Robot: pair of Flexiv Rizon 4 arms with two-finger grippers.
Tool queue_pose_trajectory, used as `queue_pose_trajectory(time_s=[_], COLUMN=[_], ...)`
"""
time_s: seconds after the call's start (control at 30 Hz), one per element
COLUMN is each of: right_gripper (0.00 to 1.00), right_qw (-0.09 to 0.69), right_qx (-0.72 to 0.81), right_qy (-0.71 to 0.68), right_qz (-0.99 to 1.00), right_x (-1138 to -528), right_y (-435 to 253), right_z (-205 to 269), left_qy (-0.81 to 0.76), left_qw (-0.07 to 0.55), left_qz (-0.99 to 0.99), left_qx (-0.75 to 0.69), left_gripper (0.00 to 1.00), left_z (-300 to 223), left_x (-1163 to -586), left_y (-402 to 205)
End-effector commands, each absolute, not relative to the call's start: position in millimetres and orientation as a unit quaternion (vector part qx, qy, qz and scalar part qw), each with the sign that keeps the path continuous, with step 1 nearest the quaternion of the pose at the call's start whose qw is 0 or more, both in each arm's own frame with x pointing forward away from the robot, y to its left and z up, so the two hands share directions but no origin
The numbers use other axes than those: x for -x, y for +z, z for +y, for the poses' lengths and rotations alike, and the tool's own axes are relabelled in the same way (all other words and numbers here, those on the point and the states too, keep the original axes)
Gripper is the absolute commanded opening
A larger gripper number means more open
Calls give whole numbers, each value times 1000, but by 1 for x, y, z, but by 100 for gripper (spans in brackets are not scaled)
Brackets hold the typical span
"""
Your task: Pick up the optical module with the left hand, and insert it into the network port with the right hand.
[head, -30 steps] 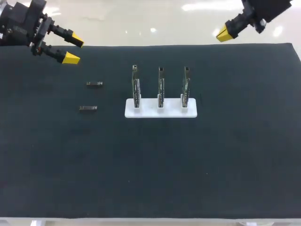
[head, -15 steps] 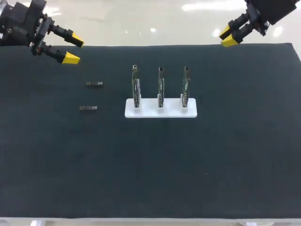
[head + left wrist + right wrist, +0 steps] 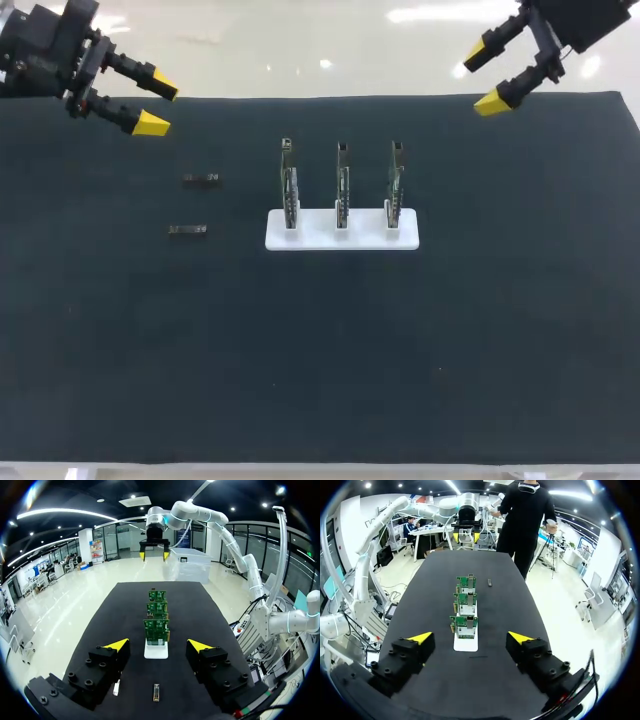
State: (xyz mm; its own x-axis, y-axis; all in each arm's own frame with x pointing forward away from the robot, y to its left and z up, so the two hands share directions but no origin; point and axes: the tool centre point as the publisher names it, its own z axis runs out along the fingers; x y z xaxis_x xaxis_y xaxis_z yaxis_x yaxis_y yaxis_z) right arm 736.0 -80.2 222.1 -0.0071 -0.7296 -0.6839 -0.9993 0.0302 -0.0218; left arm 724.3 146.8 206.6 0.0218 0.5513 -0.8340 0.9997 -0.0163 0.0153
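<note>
The left tool (image 3: pixel 158 106) and right tool (image 3: pixel 485 78) are seen open and empty over the worktop's (image 3: pixel 320 350) far corners. One optical module (image 3: pixel 201 180) and a second optical module (image 3: pixel 188 230) are laid flat near the white stand (image 3: pixel 342 234) of three upright network port boards (image 3: pixel 342 180).

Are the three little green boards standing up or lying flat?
Standing up. All three boards stand upright in a row, their lower ends held in the white base.
</note>
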Motion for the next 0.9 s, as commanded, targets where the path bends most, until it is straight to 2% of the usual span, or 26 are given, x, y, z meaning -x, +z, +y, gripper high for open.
queue_pose_trajectory(time_s=[0.03, 0.2, 0.7, 0.9], right_gripper=[100, 100, 100, 100], right_qw=[272, 272, 272, 272], right_qx=[650, 650, 650, 650], right_qy=[249, 249, 249, 249], right_qz=[664, 664, 664, 664], right_x=[-735, -735, -735, -735], right_y=[222, 222, 222, 222], right_z=[-80, -80, -80, -80], left_qy=[-332, -332, -175, -118], left_qw=[336, 336, 143, 87], left_qz=[616, 616, 740, 741], left_qx=[-631, -631, -634, -655], left_gripper=[100, 100, 100, 100], left_z=[146, 146, 165, 172], left_x=[-724, -724, -738, -741], left_y=[207, 207, 153, 123])
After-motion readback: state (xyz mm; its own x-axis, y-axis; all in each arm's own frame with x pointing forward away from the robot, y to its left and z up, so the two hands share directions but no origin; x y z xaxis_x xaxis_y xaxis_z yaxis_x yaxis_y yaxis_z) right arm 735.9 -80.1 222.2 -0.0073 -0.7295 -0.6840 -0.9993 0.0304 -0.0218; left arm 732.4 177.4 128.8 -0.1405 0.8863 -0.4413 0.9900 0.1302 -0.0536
